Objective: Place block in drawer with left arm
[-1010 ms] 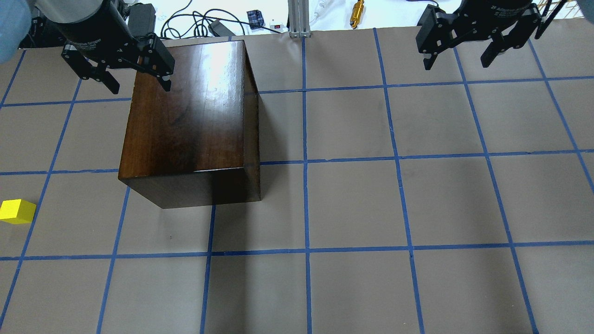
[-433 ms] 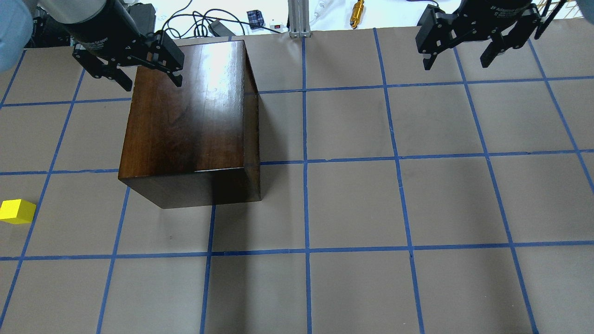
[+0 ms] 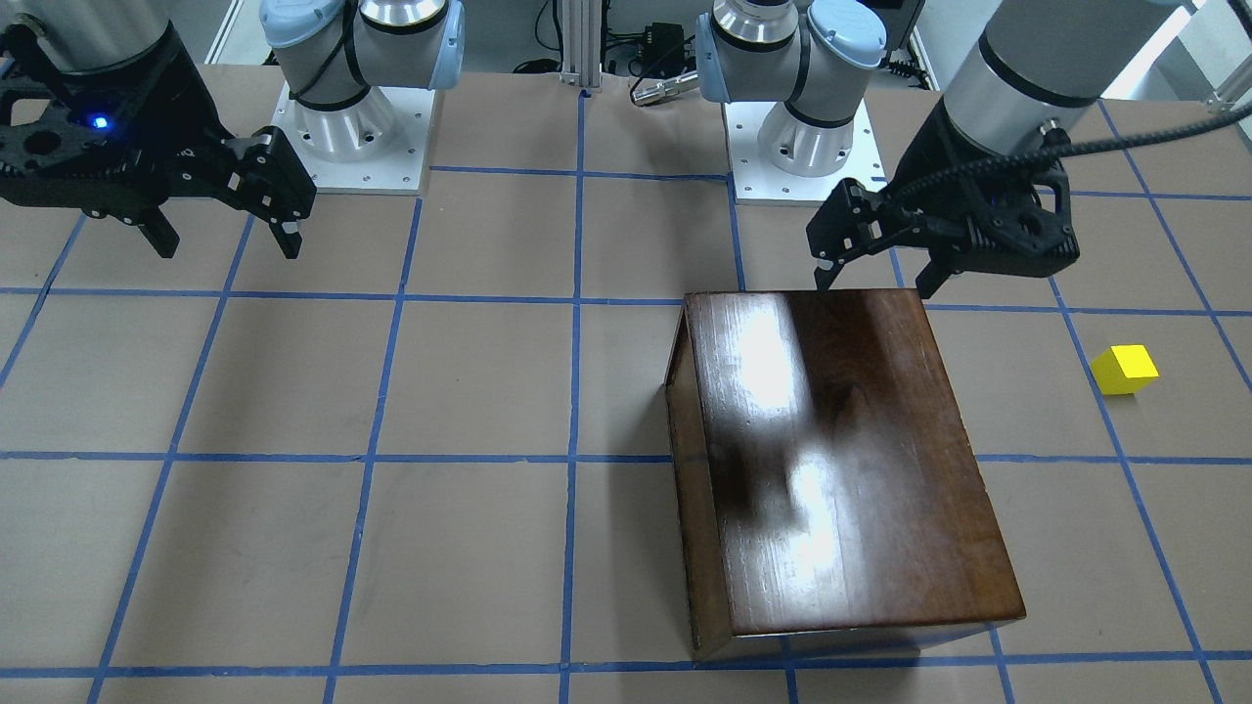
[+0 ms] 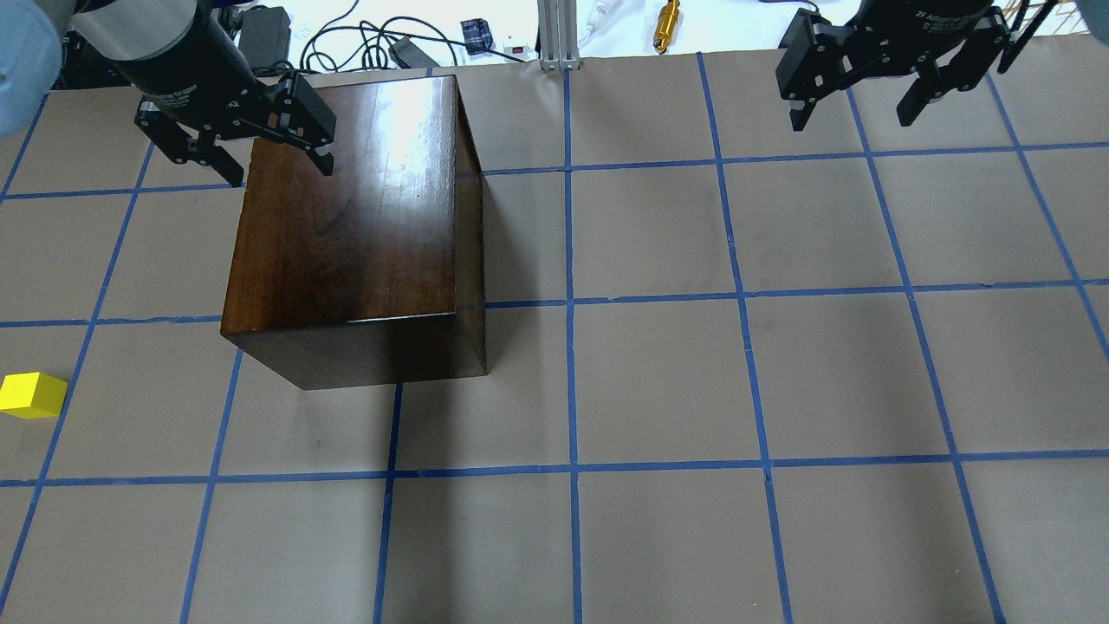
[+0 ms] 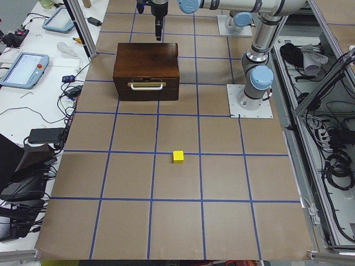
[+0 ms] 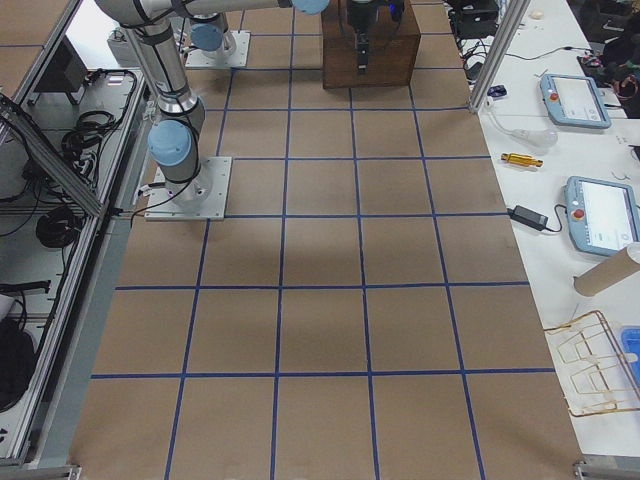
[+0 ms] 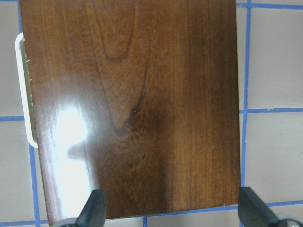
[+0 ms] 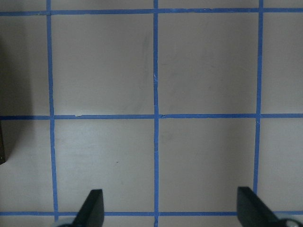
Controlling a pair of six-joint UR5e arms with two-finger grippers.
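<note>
The left gripper (image 4: 282, 173) has drifted a little across the end of the box (image 4: 346, 217) over the last 1 second and turned slightly, so its 2 fingers now sit at a different angle than before. The block (image 4: 33, 395) has not moved. It lies alone on the table (image 4: 658, 373) at the left edge of the overhead view, well apart from the box. The drawer (image 5: 146, 88) is shut, its pale handle (image 5: 147, 86) flush against the dark front. This suggests the arm is lining up on the box first, probably to open the drawer before fetching the block.

The left arm points its wrist straight down and hangs above one end of the lid, fingers spread wide and holding nothing. The right gripper (image 4: 853, 120) has stayed parked over bare table, also spread and empty.
</note>
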